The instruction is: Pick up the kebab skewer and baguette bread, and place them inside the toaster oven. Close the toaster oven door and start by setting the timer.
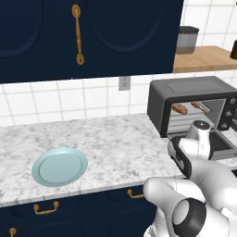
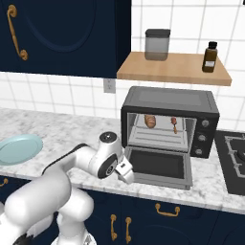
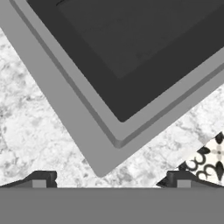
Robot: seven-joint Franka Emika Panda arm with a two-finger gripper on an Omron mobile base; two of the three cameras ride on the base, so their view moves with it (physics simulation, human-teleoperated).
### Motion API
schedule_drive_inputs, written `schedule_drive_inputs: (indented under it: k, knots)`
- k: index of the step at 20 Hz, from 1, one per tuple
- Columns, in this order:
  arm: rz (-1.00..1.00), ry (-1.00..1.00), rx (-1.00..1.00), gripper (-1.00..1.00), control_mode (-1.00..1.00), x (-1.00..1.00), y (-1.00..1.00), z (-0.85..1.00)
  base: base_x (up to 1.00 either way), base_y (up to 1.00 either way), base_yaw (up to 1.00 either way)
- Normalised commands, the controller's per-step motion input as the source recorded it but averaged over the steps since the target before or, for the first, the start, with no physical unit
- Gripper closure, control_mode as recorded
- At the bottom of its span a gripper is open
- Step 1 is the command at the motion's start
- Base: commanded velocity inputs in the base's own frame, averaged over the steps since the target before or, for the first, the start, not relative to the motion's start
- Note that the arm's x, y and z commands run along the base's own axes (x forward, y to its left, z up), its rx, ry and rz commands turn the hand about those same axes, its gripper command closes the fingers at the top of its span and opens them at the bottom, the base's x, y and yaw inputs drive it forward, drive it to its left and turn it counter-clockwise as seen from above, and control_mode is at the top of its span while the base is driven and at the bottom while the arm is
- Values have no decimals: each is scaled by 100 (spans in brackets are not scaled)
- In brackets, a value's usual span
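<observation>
The baguette bread (image 2: 150, 120) and the kebab skewer (image 2: 174, 124) both lie on the rack inside the toaster oven (image 2: 170, 119), bread to the left and skewer to the right, apart from each other, which suggests the loading part of the task is done; the light blue plate (image 1: 59, 166) sits bare on the marble tabletop (image 1: 115, 139), well to the left; the toaster oven door (image 2: 159, 166) hangs fully down, flat over the tabletop's front edge, so closing it and setting the timer remain; the arm bends low with its elbow forward, carrying the end effector (image 2: 125, 172) just beside the door's near left corner; in the hand view the fingertips (image 3: 41, 179) stand far apart with nothing between them, looking down on that corner, probably to get under the flap and lift it.
</observation>
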Motion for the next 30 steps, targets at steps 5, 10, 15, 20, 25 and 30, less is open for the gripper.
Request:
schedule_drive_inputs:
  k: [5, 10, 15, 20, 25, 30]
  knots:
    - [-1, -1, 0, -100, -100, 0, 59, -45, 0, 0, 0]
    - [-1, 0, -3, -100, -100, -11, 26, -70, 0, 0, 0]
    - [-1, -3, -5, -100, -100, 0, 1, -83, 0, 0, 0]
    - [0, -3, -1, -100, -100, 0, 3, -67, 0, 0, 0]
    - [0, -14, 0, -100, -100, 0, 0, -38, 0, 0, 0]
    - [0, -38, 0, -100, -100, 0, 4, -13, 0, 0, 0]
